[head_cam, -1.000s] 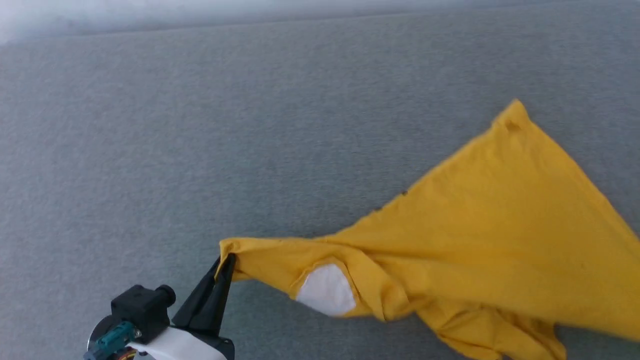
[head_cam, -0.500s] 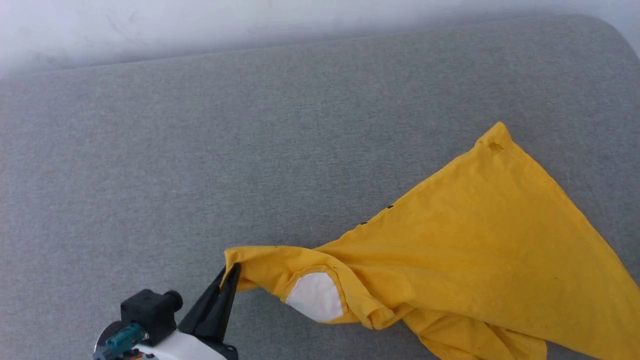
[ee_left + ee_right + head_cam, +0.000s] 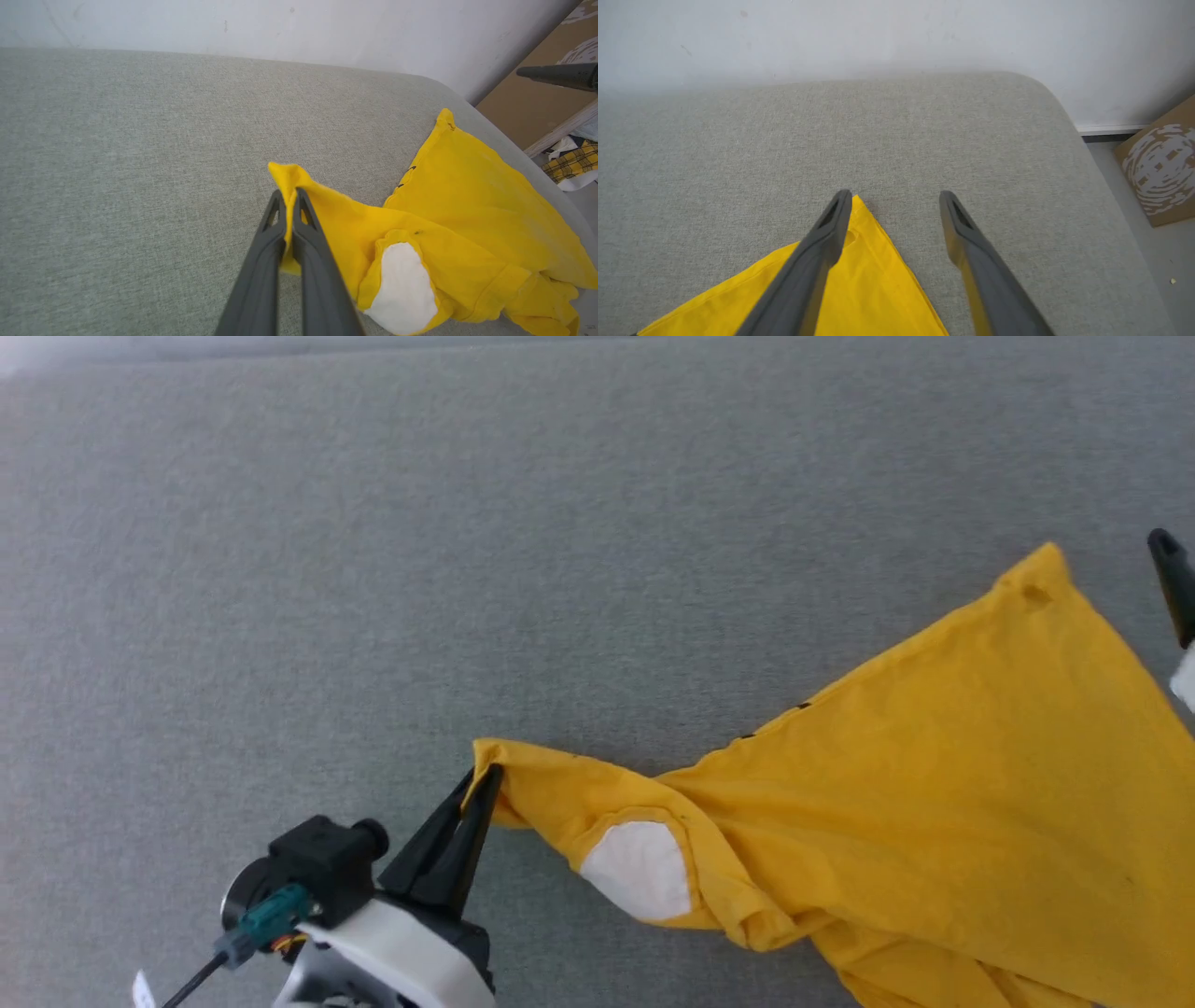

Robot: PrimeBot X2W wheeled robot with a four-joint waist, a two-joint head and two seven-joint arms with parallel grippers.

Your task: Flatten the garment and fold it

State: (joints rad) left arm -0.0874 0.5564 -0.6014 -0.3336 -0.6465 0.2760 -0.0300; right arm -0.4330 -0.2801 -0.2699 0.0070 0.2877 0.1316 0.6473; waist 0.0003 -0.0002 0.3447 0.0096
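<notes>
Surface: a grey padded cushion (image 3: 373, 569) is set against a white wall (image 3: 878, 37); a cardboard box (image 3: 1157, 172) is seen on the floor past its rounded corner.
Shirt: the yellow shirt (image 3: 934, 784) is laid on the cushion's right part, drawn out into a rough triangle.
Left tool: the left tool (image 3: 481, 775) is clamped on one shirt corner, near the cushion's front middle.
Right tool: the right tool (image 3: 894, 196) is spread wide with nothing held; the shirt's far corner is seen under one finger's tip, and contact cannot be told.
Done: the shirt's upper part is spread fairly smooth.
Left: the near edge is bunched and twisted around a white patch (image 3: 639, 868). Flattening is judged unfinished, and no fold is made.
</notes>
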